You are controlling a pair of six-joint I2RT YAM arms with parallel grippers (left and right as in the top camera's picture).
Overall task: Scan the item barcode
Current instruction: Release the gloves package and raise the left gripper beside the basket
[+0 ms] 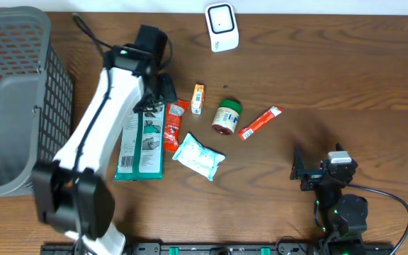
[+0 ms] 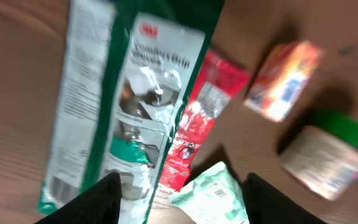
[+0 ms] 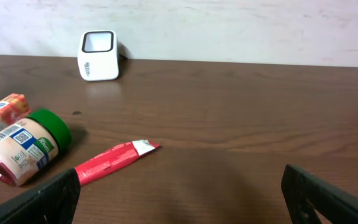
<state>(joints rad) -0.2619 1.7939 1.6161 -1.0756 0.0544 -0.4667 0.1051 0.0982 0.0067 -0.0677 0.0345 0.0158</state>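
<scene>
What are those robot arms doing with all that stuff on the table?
The left gripper hovers open over the green package and a red packet, holding nothing. The right gripper sits open and empty off to the side. The white scanner stands at the table's far edge; no item is at it yet.

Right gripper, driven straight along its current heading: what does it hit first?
Nothing, as far as the wrist view shows: the right gripper faces bare table up to the far edge. The red stick lies just left of that line; a graze is possible.
</scene>
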